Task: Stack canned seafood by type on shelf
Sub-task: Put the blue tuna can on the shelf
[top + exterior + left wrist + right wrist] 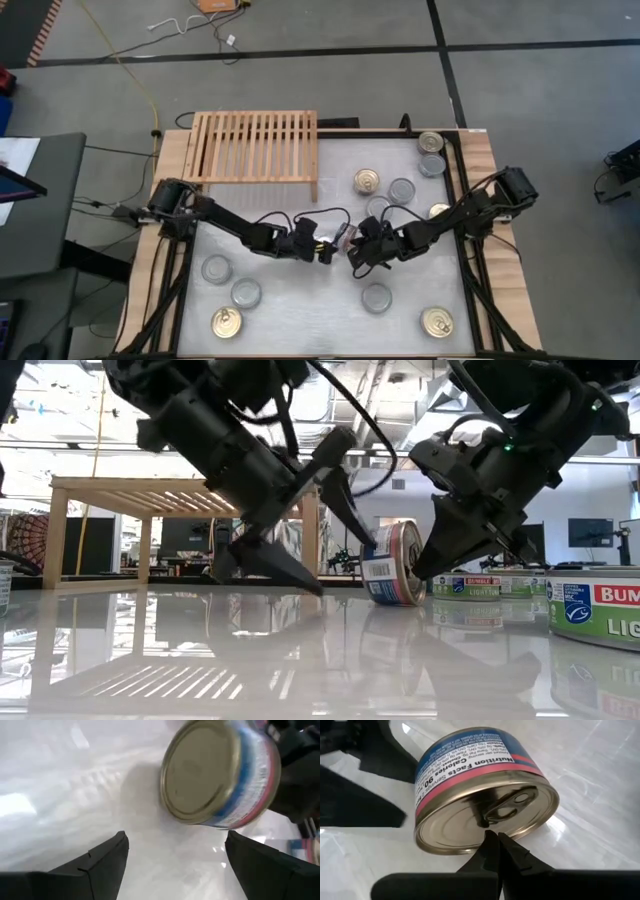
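1. One white table (300, 310) carries everything; the wooden shelf (255, 146) stands at its far edge, with no can on it.
2. Two arms meet at the middle of the table.
3. The left gripper (305, 525) is wide open and holds nothing.
4. The right gripper (496, 851) is closed, its tips at the pull-tab.
5. The tilted can (395, 563) rests on its edge between both grippers.
6. Other cans (232, 322) lie scattered on the table.

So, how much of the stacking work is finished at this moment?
Nothing is stacked: the shelf carries no cans. One tilted can sits on edge between the open left gripper and the shut right gripper, whose tips touch its gold pull-tab top; the right one holds it by the tab. The other cans remain on the table.
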Controlling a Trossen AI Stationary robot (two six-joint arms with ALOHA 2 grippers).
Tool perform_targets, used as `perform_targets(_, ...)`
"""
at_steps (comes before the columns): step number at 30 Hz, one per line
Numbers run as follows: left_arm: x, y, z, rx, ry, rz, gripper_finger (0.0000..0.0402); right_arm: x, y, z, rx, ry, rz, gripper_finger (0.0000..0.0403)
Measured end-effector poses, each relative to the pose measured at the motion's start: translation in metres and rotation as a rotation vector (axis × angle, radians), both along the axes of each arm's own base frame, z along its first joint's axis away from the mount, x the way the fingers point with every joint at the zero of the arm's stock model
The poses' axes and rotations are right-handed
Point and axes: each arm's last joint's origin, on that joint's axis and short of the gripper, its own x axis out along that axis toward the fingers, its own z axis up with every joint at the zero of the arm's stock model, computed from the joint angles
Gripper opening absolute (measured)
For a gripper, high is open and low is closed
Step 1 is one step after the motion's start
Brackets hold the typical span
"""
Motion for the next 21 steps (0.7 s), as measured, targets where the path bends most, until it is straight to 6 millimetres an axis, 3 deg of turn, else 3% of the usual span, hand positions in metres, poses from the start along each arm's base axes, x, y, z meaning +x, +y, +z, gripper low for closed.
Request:
perform_targets(9, 0.007, -0.011, 0.012, 0.204, -0.073, -0.145, 0.0318, 0.000, 0.000, 0.000, 0.003, -0.004, 0.000, 0.0022)
perform_targets(21, 0.022, -0.012, 0.032, 0.375, 0.013, -0.106, 0.0318, 0.001, 0.000, 0.001, 0.005, -0.007, 0.001, 0.0022)
